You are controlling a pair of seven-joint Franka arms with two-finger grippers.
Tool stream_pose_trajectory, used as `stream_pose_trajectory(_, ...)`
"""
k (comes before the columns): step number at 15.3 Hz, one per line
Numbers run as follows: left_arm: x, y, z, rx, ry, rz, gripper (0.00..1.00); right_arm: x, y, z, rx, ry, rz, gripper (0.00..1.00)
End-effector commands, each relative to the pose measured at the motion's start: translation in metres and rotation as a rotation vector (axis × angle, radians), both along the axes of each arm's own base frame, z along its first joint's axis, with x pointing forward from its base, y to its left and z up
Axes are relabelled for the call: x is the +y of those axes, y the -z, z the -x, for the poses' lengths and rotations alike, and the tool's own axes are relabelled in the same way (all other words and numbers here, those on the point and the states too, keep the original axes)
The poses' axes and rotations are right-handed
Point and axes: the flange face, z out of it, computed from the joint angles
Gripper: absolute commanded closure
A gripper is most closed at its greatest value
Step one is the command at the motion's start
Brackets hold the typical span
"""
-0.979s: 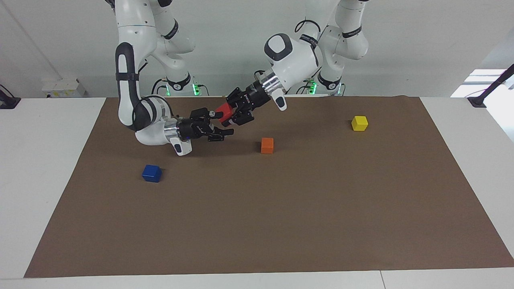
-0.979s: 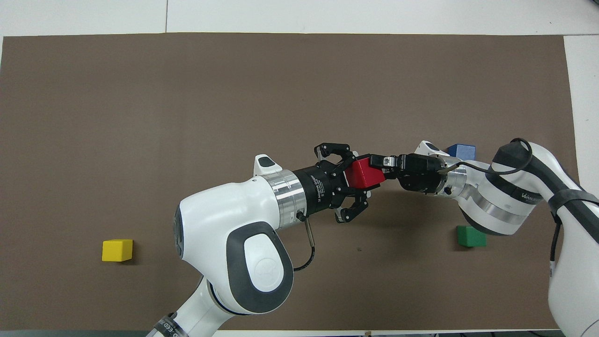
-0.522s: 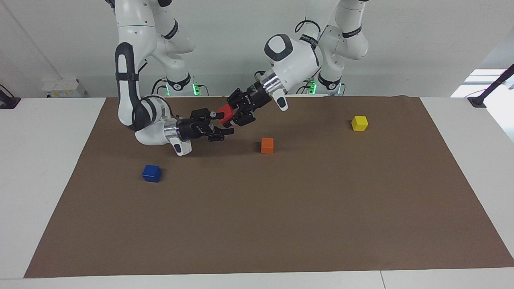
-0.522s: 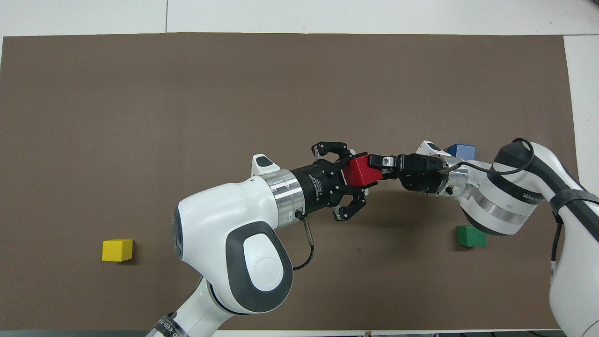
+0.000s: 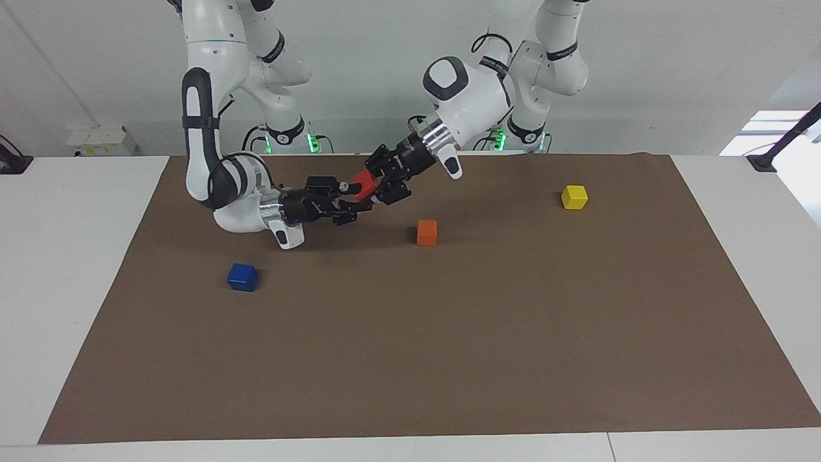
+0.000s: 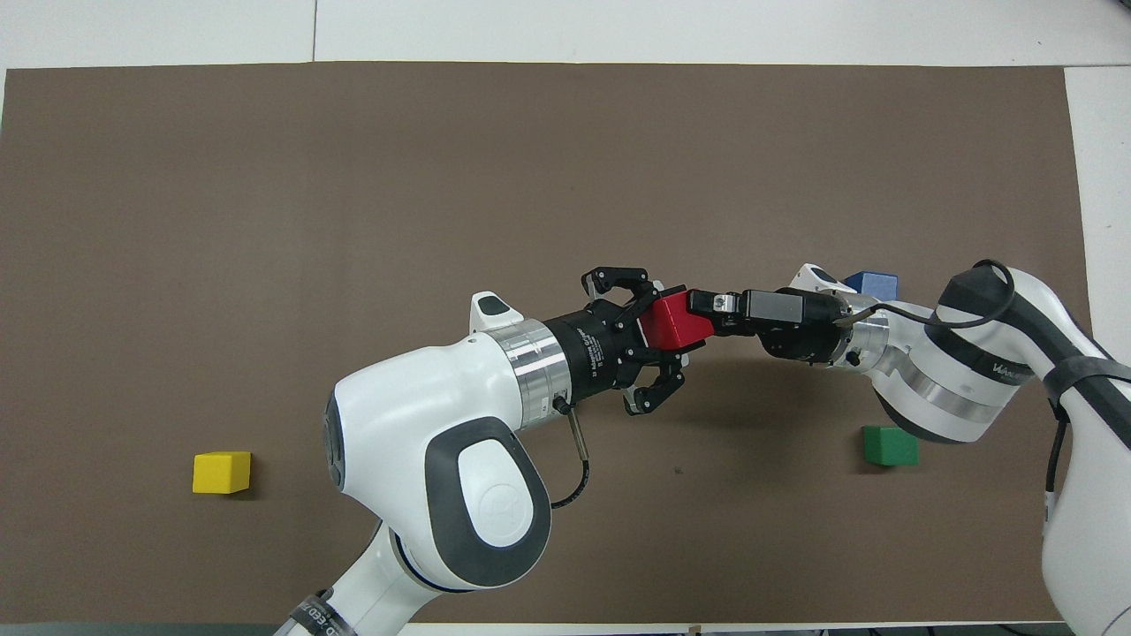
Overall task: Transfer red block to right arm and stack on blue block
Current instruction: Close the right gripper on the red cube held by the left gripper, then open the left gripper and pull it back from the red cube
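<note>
The red block (image 5: 364, 185) (image 6: 676, 320) hangs in the air between the two grippers, over the brown mat (image 5: 449, 353) near the robots. My left gripper (image 5: 380, 181) (image 6: 670, 337) is shut on it from the left arm's end. My right gripper (image 5: 355, 197) (image 6: 707, 305) is shut on its other end, one finger above and one below. The blue block (image 5: 242, 277) sits on the mat toward the right arm's end, farther from the robots than the grippers. In the overhead view the blue block (image 6: 875, 284) is partly covered by the right wrist.
An orange block (image 5: 426, 232) lies near the mat's middle, hidden under the left arm in the overhead view. A yellow block (image 5: 574, 196) (image 6: 221, 472) lies toward the left arm's end. A green block (image 6: 891, 446) sits by the right forearm, hidden in the facing view.
The left gripper and the red block have shifted slightly toward the left arm's end. The right gripper's fingers have drawn in onto the block.
</note>
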Motion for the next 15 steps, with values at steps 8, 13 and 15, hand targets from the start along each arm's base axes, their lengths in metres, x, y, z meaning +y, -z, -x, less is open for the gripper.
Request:
stream_pose_trajectory(8, -0.015, -0.009, 0.015, -0.031, -0.037, 0.007, 0.0, 0.006, 0.009, 0.006, -0.013, -0.02, 0.06, 1.0)
stream_pose_trajectory(13, -0.013, -0.009, 0.015, -0.029, -0.037, 0.006, 0.0, 0.008, 0.008, 0.006, -0.012, -0.016, 0.071, 1.0)
stream_pose_trajectory(15, -0.001, -0.013, 0.019, -0.03, -0.045, 0.004, 0.0, 0.005, -0.003, 0.004, -0.018, 0.003, 0.109, 1.0)
